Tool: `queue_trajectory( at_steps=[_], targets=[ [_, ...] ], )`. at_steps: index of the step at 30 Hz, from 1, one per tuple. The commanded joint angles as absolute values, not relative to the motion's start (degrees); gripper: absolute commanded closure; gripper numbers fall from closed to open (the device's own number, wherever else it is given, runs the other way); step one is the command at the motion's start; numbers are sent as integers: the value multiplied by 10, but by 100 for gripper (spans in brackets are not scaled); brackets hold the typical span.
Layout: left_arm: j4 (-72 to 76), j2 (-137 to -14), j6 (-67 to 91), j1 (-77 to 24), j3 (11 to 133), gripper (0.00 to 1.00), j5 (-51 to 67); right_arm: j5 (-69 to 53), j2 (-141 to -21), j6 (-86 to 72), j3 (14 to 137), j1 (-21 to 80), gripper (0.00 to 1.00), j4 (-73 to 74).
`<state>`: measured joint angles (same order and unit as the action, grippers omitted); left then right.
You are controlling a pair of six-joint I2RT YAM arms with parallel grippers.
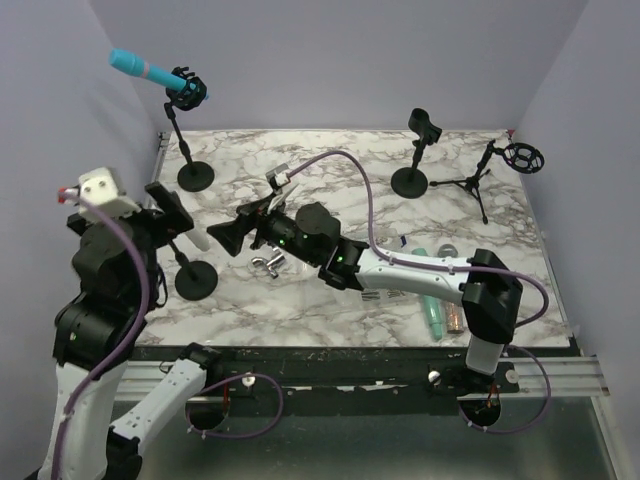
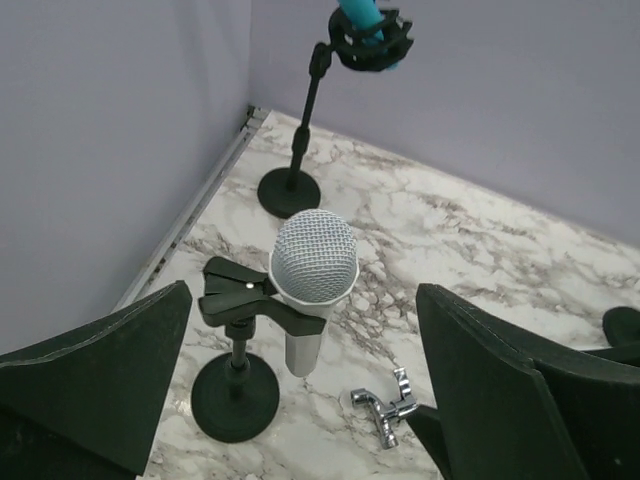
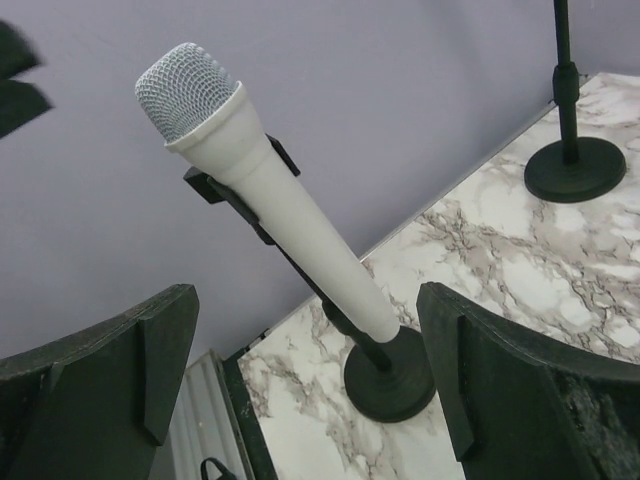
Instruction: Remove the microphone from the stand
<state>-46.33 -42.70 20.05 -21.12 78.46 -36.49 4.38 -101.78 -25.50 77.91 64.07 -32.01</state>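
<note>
White plastic with a grey mesh head, the white microphone (image 2: 312, 290) sits tilted in the black clip (image 2: 235, 295) of a short stand (image 1: 197, 280) at the left of the table. The left gripper (image 1: 168, 212) hangs above it with jaws spread wide. The right gripper (image 1: 228, 236) faces it from the side, also wide open and holding nothing. The main risk, I judge, is the stand itself. Its round base looks small, so a pull that isn't along the clip's axis could tip or drag it, or lift it with the microphone. The tapered, smooth body could also slip out of a light pinch. With both grippers this near one another, a careless closing move might knock them together or strike the mesh head. A chrome fitting (image 2: 385, 410) lies just beside the base and could be nudged. The marble-patterned tabletop (image 1: 330, 185) looks slick, giving the base little hold. Plain lavender walls close it in, with a turquoise microphone (image 1: 145, 70) on its own stand in the far left corner.
</note>
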Motion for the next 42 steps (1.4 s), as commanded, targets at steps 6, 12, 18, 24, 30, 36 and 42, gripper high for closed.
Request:
queue_trajectory(
  at_steps=[6,12,18,24,30,36,42],
  targets=[
    [-392,-250,133,-213,767,1,-357,216,-1131,-178,970,718,0,-217],
    [-352,-152,106,-213,711,1,-372,294,-1218,-55,1113,759,0,-195],
    [-416,-128,107,-213,706,1,-365,354,-1321,-10,1284,761,1,-130],
    [-453,-96,129,-213,676,1,-358,377,-1375,50,1333,761,13,-170],
    [-484,-80,148,-213,667,1,-341,350,-1389,91,1345,761,51,-210],
    [-514,-74,166,-213,656,1,-303,318,-1357,67,1301,755,96,-206],
    [-528,-108,183,-213,650,1,-255,184,-1251,2,1138,730,99,-227]
  ],
)
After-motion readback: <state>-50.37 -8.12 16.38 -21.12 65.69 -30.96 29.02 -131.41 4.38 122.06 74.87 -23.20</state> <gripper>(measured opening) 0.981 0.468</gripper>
